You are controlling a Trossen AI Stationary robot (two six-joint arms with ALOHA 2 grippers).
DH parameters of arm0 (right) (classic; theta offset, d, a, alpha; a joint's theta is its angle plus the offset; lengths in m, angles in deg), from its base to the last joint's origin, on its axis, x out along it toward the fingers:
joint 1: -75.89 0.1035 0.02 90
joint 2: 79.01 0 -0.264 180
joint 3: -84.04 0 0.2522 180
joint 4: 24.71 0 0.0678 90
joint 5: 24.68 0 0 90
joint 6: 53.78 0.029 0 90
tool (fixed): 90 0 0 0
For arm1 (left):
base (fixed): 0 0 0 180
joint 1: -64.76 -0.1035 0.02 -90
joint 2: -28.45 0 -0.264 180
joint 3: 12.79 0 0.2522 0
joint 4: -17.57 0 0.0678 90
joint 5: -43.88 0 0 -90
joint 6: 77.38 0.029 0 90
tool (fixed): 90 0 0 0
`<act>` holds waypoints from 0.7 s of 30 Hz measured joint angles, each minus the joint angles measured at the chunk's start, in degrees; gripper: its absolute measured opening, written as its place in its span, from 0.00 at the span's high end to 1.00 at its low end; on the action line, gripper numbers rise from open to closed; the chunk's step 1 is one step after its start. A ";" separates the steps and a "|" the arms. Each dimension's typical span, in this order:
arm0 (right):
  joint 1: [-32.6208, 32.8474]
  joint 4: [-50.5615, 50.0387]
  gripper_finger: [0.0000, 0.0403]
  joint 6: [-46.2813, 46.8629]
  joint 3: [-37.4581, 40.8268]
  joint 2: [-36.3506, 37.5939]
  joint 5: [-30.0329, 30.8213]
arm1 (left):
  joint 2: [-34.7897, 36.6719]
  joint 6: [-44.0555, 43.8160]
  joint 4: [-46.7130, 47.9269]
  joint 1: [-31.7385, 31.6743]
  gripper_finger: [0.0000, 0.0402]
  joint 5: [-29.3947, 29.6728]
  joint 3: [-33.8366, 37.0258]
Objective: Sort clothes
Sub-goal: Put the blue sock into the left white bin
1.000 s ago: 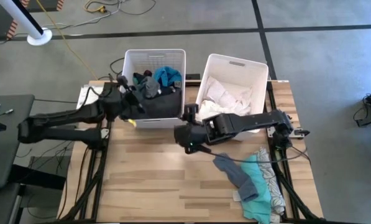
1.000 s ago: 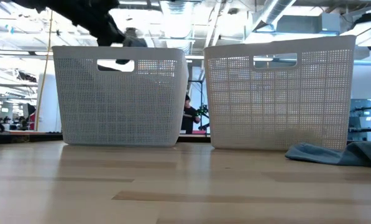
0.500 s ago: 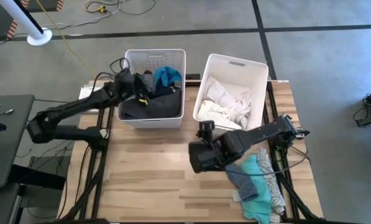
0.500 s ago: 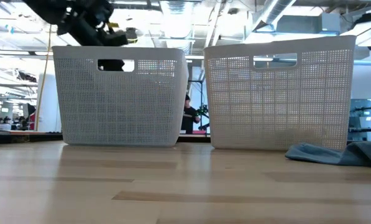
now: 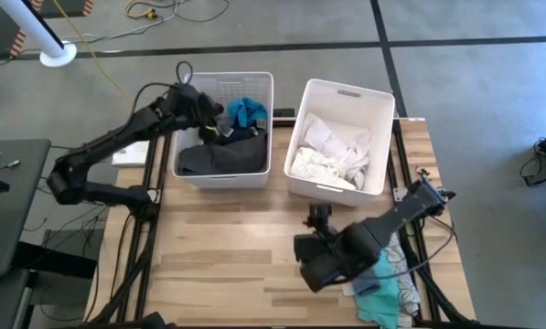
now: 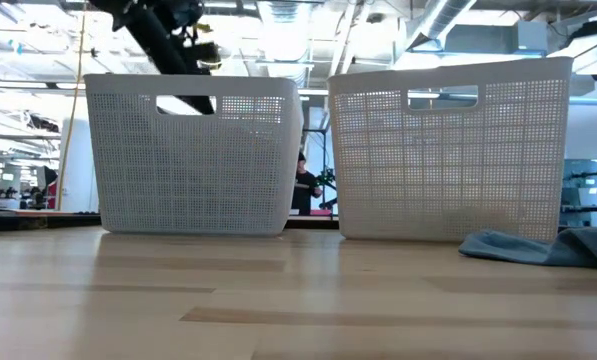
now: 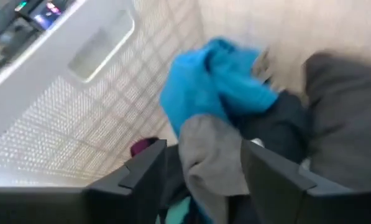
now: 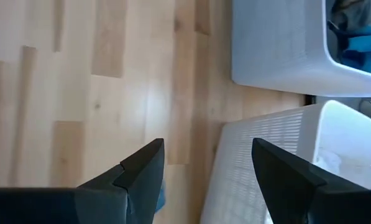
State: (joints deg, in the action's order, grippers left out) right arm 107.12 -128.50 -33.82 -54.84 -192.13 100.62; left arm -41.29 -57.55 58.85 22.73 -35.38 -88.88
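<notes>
Left hand (image 5: 206, 110) is hanging open above the dark-clothes white plastic bin (image 5: 225, 174); right hand (image 8: 201, 177) is hovering open.
The crumpled teal and grey garments (image 5: 382, 274) on the bench (image 5: 218, 265) are looking limp and light (pinch a raised fold).

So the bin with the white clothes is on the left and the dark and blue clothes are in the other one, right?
Not quite. The high view shows the bin with the white clothes on the right. The dark and blue clothes are indeed in the other bin, on the left.
</notes>
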 joint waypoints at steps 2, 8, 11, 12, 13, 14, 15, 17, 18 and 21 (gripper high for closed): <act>1.27 0.01 0.37 1.22 0.00 0.02 -0.06 | 0.38 -1.21 2.40 -0.01 0.49 -2.13 -2.80; 5.04 -0.01 0.37 5.24 0.02 0.02 -1.02 | 3.11 -4.36 4.88 0.94 0.48 -12.06 -8.47; 6.58 0.03 0.37 7.50 0.02 0.02 -1.10 | 5.48 -5.23 4.21 2.42 0.48 -17.47 -9.19; 7.06 0.01 0.37 8.14 0.02 0.02 -1.10 | 6.31 -5.49 3.80 3.09 0.48 -18.76 -9.19; 7.48 -0.01 0.37 8.78 0.02 0.02 -1.10 | 7.08 -5.62 3.62 3.92 0.48 -19.81 -9.18; 7.90 0.01 0.37 9.44 0.02 0.02 -1.10 | 7.81 -5.71 3.42 4.87 0.48 -20.62 -9.17; 8.26 0.01 0.37 10.09 0.02 0.02 -1.11 | 8.49 -5.72 3.19 5.92 0.48 -21.46 -9.17; 8.81 0.03 0.37 11.56 0.08 0.02 -1.10 | 9.71 -5.73 3.08 8.34 0.48 -22.61 -9.17; 9.04 0.04 0.37 12.28 0.33 0.02 -1.10 | 10.32 -5.74 3.08 9.76 0.48 -22.75 -9.17; 9.34 0.00 0.37 14.95 2.50 0.07 -1.10 | 11.64 -5.58 3.06 14.50 0.48 -23.41 -9.17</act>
State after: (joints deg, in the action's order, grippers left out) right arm 116.47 -128.51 -18.87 -52.34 -192.07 99.51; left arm -29.64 -63.13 61.92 37.23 -58.79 -98.05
